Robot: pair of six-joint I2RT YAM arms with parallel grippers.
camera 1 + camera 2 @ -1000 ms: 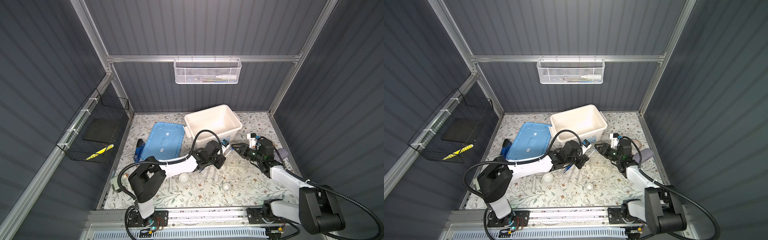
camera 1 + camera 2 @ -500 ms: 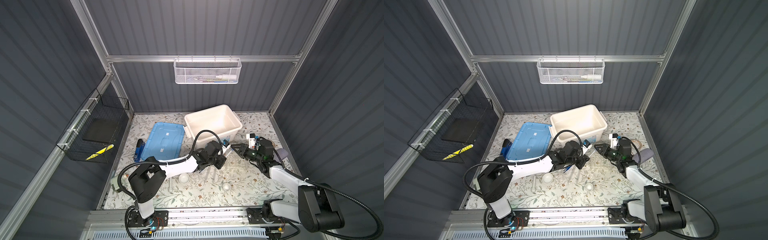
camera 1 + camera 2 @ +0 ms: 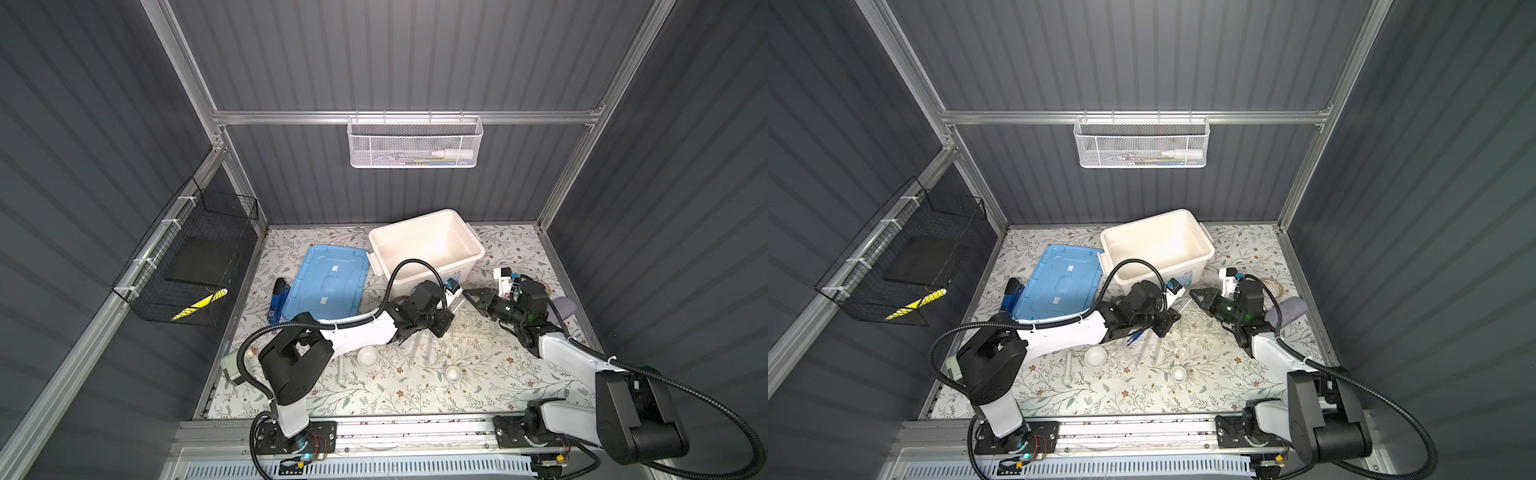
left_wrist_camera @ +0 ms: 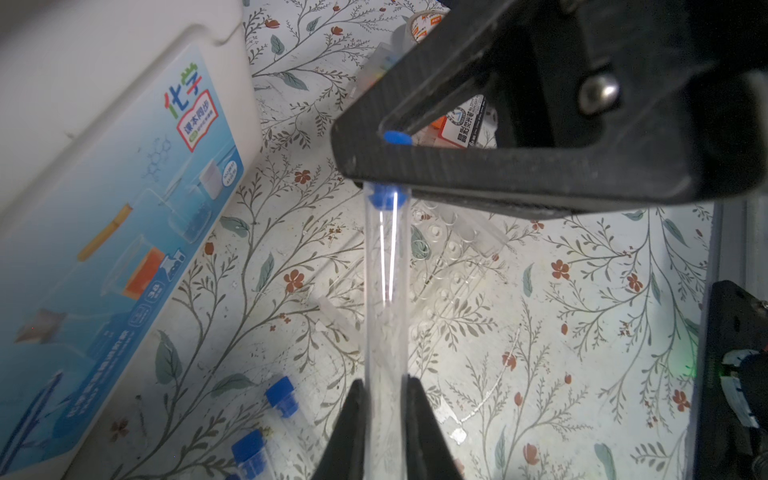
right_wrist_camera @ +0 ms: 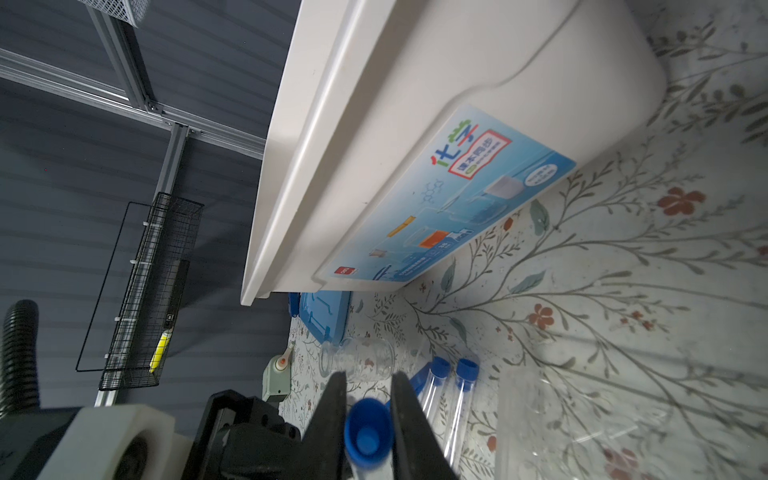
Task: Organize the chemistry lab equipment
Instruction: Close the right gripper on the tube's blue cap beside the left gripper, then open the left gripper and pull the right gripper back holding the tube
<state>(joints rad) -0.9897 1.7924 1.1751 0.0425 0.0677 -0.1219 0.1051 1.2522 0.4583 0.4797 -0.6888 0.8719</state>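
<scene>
The left pincer (image 4: pixel 384 388) was clamped on the clear body of a test tube (image 4: pixel 384 291), holding it off the tabletop (image 4: pixel 582 374). The right pincer (image 5: pixel 369 384) met it from the opposite end. Its fingers (image 5: pixel 332 415) were closed against the tube's blue cap (image 5: pixel 368 434), so both arms gripped the same tube.

The clear tube rack (image 4: pixel 453 257) lay on the tabletop under the tube, between the two pincers in both top views. Two other capped tubes (image 5: pixel 439 368) lay flat side by side near the left pincer, with a small glass vessel (image 5: pixel 361 359) on its side close to them.

Two white bowls (image 3: pixel 368 355) (image 3: pixel 454 373) and a white pestle (image 3: pixel 341 370) rested on the near side of the left pincer, apart from it. The open white bin (image 3: pixel 415 220) stood just behind both pincers.
</scene>
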